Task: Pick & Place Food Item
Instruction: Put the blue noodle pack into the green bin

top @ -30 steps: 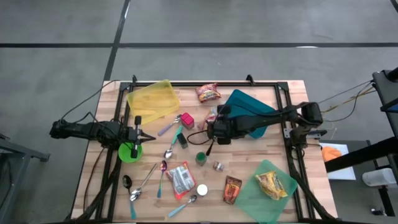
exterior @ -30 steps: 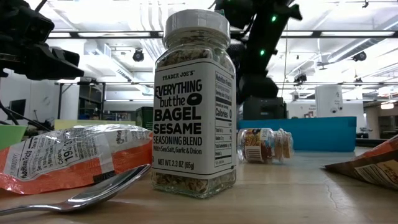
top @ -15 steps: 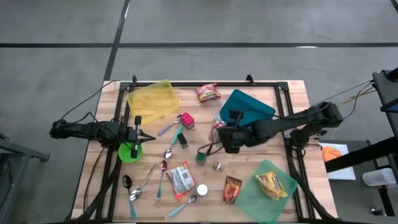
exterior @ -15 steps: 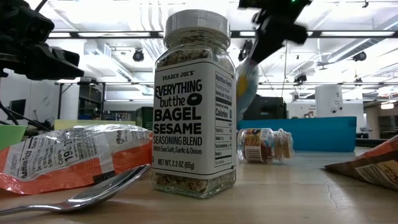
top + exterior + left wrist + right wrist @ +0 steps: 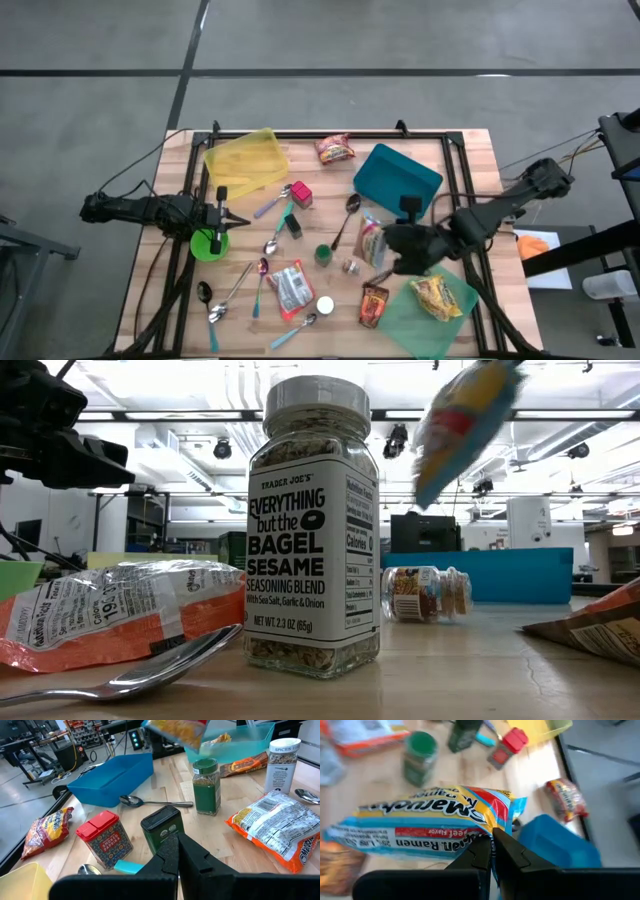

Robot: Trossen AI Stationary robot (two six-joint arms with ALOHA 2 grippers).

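A blue, yellow and red ramen packet (image 5: 430, 825) hangs in the air over the table's right middle (image 5: 372, 242), with my right gripper (image 5: 492, 839) shut on it. It shows high up in the low view (image 5: 465, 420). Just beyond, at the near right, lies a light green tray (image 5: 452, 318) with a yellow snack bag (image 5: 435, 292) on it. My left gripper (image 5: 222, 218) waits shut at the table's left edge, touching nothing. My right gripper pinches the packet between its two fingers at the edge near its red and blue end (image 5: 492, 822). The fingers slant down from the table's right side. The packet is lifted clear and juts out sideways from the fingers, tilted.
A teal bin (image 5: 397, 180) stands at the far right and a yellow tray (image 5: 245, 162) at the far left. Spoons, a green spice jar (image 5: 323, 254), a seasoning jar (image 5: 312, 525), a red tin (image 5: 300, 192) and other packets (image 5: 290, 287) fill the middle.
My right gripper has risen and swung from the table's middle toward the near right, toward the green tray, rolling as it went. It stays shut on the ramen packet, which has come up off the table and travels with it.
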